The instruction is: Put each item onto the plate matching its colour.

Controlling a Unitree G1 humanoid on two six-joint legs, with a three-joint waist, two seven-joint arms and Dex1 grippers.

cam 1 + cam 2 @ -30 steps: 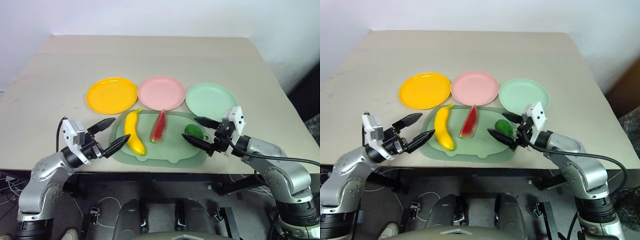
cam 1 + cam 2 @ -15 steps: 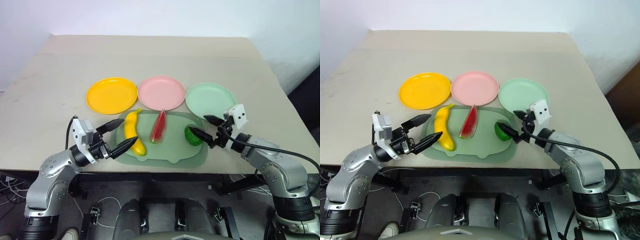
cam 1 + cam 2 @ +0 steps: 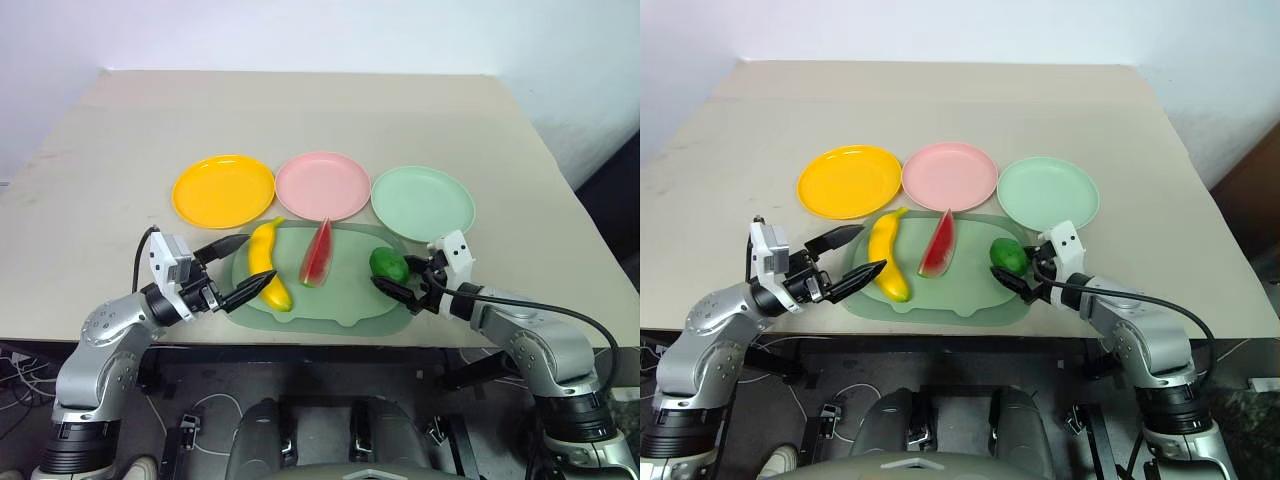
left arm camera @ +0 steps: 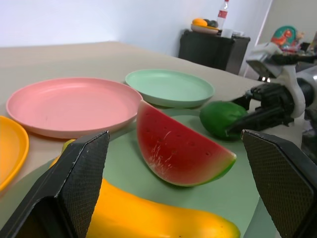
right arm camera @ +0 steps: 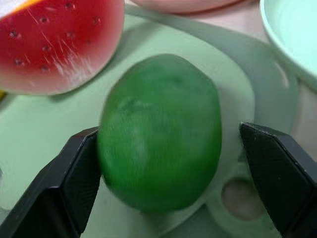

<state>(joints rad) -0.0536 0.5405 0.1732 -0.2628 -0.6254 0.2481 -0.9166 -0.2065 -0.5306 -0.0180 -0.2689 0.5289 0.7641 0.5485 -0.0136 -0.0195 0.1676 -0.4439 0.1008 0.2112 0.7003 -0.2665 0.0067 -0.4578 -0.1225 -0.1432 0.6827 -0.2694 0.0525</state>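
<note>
We straddle the green fruit (image 5: pixel 161 131) on the green mat (image 3: pixel 345 300) with our right gripper (image 3: pixel 403 280); jaws apart, not yet clamped. Our left gripper (image 3: pixel 240 268) is released beside the banana (image 3: pixel 265 262). Next: clamp, lift, carry to the mint green plate (image 3: pixel 423 203).

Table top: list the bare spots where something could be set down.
Free: the table beyond the yellow plate, pink plate and mint plate, and either side of them. Crowded: the green mat with banana, watermelon wedge and green fruit.
</note>
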